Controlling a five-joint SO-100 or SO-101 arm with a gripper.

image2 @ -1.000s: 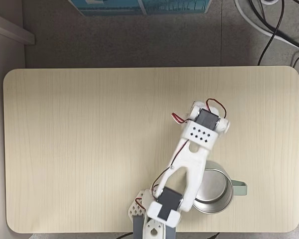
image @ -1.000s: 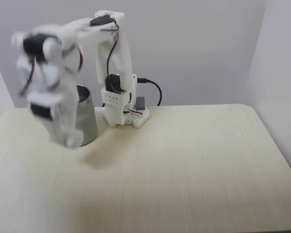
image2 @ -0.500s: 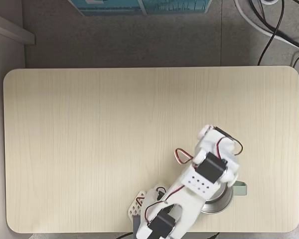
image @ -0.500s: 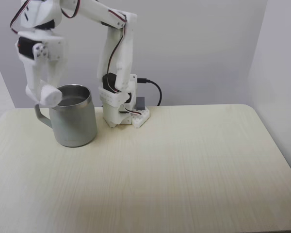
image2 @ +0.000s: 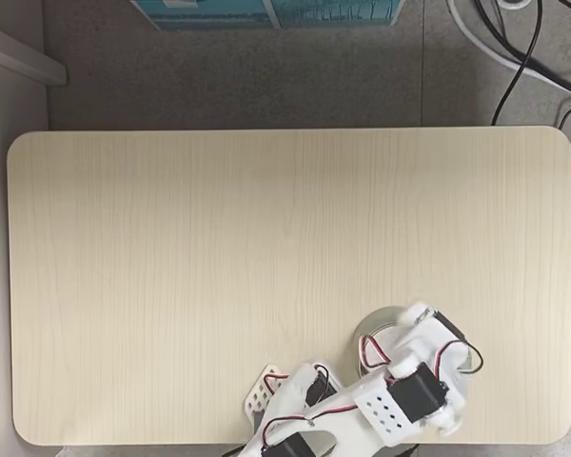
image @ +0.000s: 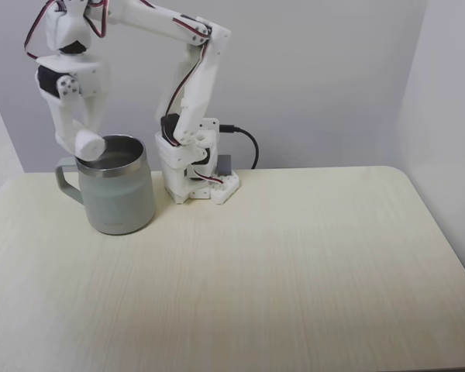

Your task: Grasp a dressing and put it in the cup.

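Observation:
The cup, a pale grey-green mug with a steel rim and its handle to the left, stands at the table's back left in a fixed view. Just above its rim hangs my gripper, pointing down and shut on the dressing, a small white roll at the fingertips. In the top-down fixed view the white arm covers most of the cup; only an arc of its steel rim peeks out. The dressing is hidden there.
The arm's base stands right beside the cup, with a black cable running behind it. A pale wood table stretches to the front and right. Off the table lie a blue box and cables.
The arm swung from in front of the cup up and over it. The gripper, still holding the dressing, now hangs over the cup's opening, a little further back than half a second ago.

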